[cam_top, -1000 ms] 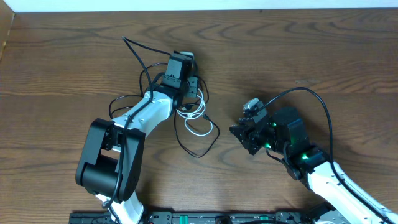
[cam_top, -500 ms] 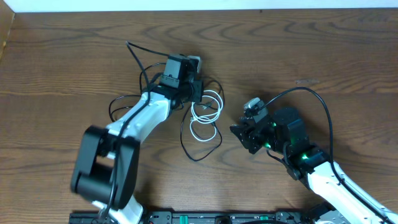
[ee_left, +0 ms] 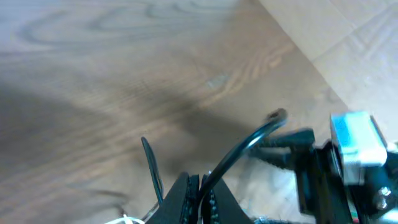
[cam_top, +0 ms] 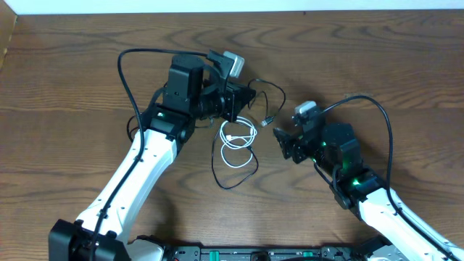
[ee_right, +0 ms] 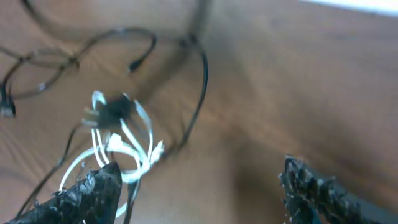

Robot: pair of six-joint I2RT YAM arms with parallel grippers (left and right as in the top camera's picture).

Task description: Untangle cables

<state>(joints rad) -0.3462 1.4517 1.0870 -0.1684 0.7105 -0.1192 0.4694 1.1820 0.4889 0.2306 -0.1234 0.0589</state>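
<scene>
Swung right and stretched out since a second ago, with left claw (cam_top: 245, 98) pinching black cable (ee_right: 203, 81) beside white cable (cam_top: 233, 138) coiled on tabletop (cam_top: 377, 58), facing right claw (cam_top: 281, 143) spread wide near coil.

Left arm reaching forward, left hand (cam_top: 242, 101) pinched closed, right arm bent, right hand (ee_right: 199, 180) spread wide

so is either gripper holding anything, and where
Left gripper pinches the black cable somewhere along its length; right gripper is open, holding nothing.
</scene>
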